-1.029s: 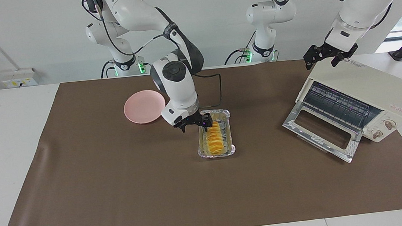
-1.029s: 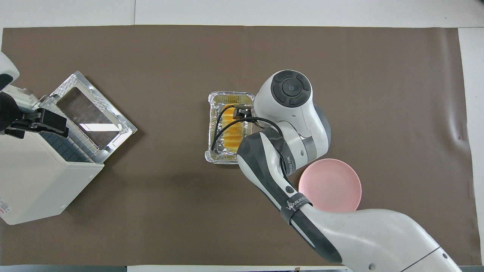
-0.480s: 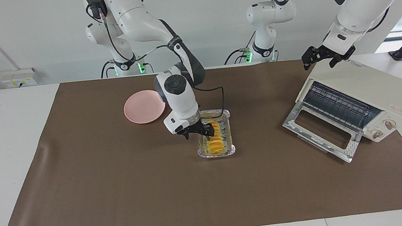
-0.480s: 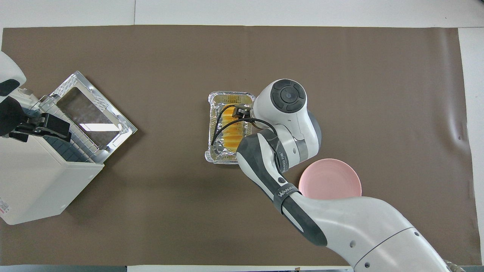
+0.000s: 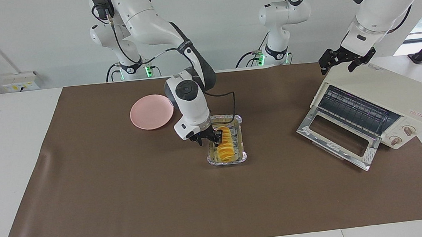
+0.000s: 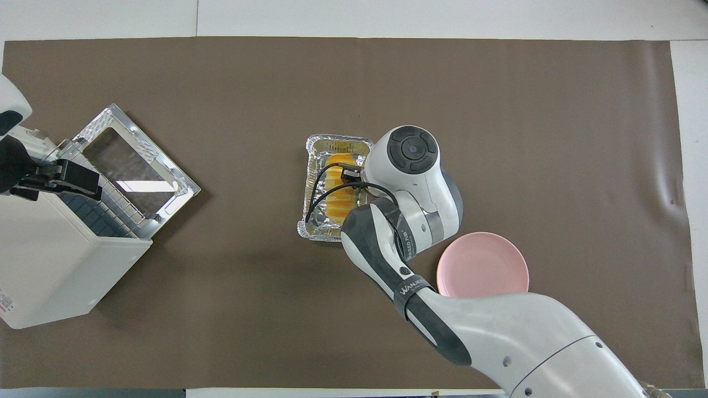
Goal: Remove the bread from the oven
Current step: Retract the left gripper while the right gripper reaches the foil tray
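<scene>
1. The bread (image 5: 226, 145) is out of the oven (image 5: 386, 90). It lies lengthwise in a silver foil tray (image 5: 227, 163) near the middle of the brown mat (image 5: 126, 204) on the desk (image 5: 5, 153).
2. The tray's walls rise close along both long sides of the loaf. A short stretch of bare foil shows at the end farther from the robots and another at the nearer end.
3. The right gripper (image 5: 209, 138) is low at the tray's long side that faces the right arm's end of the desk. Its fingers are spread. One finger is inside the tray against the side of the bread. The other is outside the foil rim, so the tray wall runs between them. Whether either one presses on the foil cannot be told.
4. The left gripper (image 5: 337, 67) hangs over the top rear edge of the oven with its fingers spread wide, holding nothing. That arm waits.
5. The oven sits at an angle at the left arm's end of the desk. Its glass door (image 5: 336, 137) is folded down flat onto the mat, and the wire rack is visible inside the opening. The door's outer corner lies well in from the mat's edge.
6. A pink plate (image 5: 151, 112) lies nearer to the robots than the tray, toward the right arm's end, apart from the foil.
7. A wide strip of bare mat separates the tray from the open door. More bare mat runs from the tray to the edge of the desk farthest from the robots.
</scene>
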Motion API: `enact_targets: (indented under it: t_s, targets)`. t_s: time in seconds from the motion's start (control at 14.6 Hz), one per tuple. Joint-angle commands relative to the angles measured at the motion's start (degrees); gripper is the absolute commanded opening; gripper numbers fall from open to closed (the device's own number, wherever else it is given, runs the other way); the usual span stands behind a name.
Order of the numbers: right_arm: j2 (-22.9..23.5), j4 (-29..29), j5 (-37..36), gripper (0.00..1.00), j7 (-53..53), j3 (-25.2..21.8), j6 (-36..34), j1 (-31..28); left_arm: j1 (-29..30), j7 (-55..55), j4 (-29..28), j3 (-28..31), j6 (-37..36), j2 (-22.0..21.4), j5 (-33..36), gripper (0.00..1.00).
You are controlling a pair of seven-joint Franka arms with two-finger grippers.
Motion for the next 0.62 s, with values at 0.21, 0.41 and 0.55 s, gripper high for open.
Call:
enact_targets:
  t_s: [0.21,0.41,0.55]
  targets:
    - [-1.3,-0.8,-1.7,0.00,-1.3,-0.2,0.6,-0.5,0.6,0.7,-0.6,-0.3,0.7,-1.3,0.6,1.00]
    - [-1.4,1.8,-1.6,0.00,-8.2,-0.6,-1.7,-4.7,0.6,0.7,-0.6,-0.3,0.7,-1.3,0.6,1.00]
    - [-2.3,3.6,-0.8,0.00,-13.4,-0.5,-3.7,-9.3,0.6,0.7,-0.6,-0.3,0.7,-1.4,0.6,1.00]
